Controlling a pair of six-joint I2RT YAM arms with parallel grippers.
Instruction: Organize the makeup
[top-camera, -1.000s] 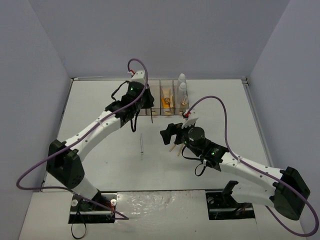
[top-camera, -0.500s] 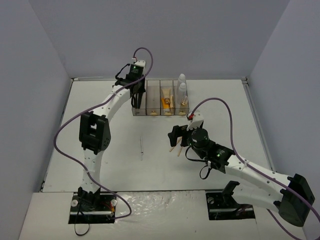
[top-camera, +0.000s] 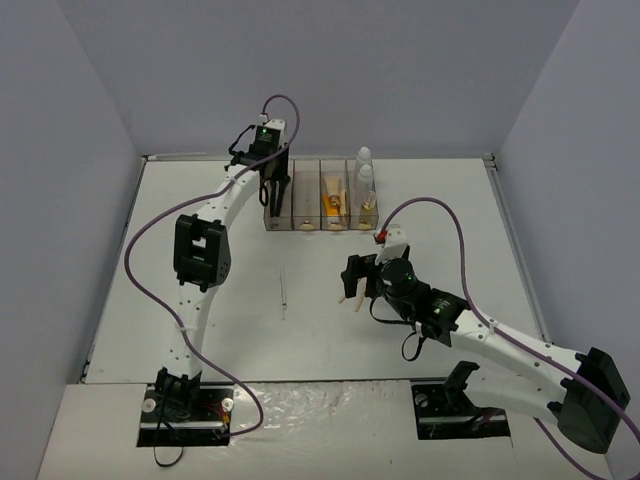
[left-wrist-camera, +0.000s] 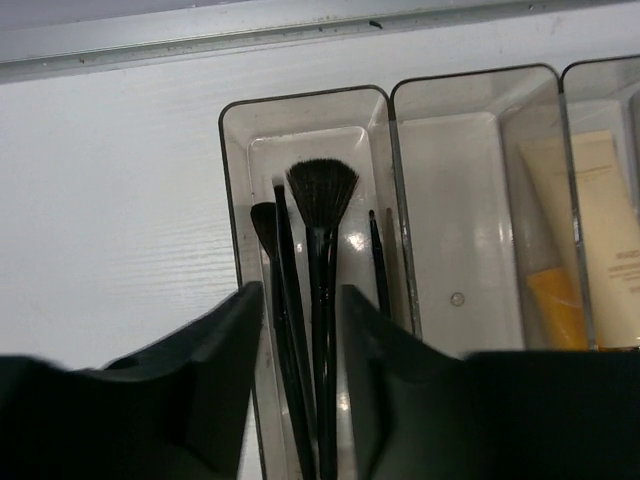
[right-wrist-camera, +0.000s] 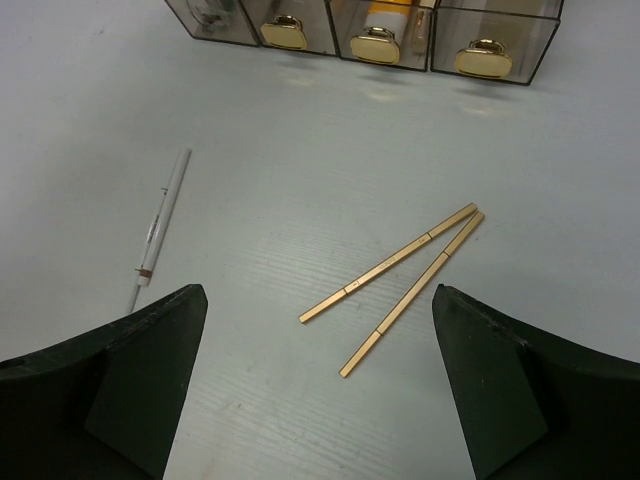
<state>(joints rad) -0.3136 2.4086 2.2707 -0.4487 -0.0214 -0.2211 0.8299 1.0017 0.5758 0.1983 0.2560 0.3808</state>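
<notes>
Sorting step in hand: moving loose items from the white table (top-camera: 520, 260) into the clear smoky four-compartment box (top-camera: 305, 190), which sits at the table's 12 o'clock edge.

The left gripper (left-wrist-camera: 302, 300) hovers over the box's 9 o'clock end compartment. Its jaws are parted and clamp nothing. The black bristle brushes (left-wrist-camera: 322, 190) lie in that compartment beneath it.

The right gripper (right-wrist-camera: 320, 300) hangs with jaws spread wide and empty above the two thin tan-gold sticks (right-wrist-camera: 392, 272). These lie on the table, close together at their 1 o'clock ends. A thin white pencil (right-wrist-camera: 162, 222) lies apart, at 9 o'clock of the sticks.

Next move, by judgement: lower the right gripper, close it across one stick only, and carry that stick to a compartment. The flat sticks call for a low, square approach.

The beige-and-orange tube (left-wrist-camera: 585, 230) carries faint print, too small to read. No other writing is legible.
</notes>
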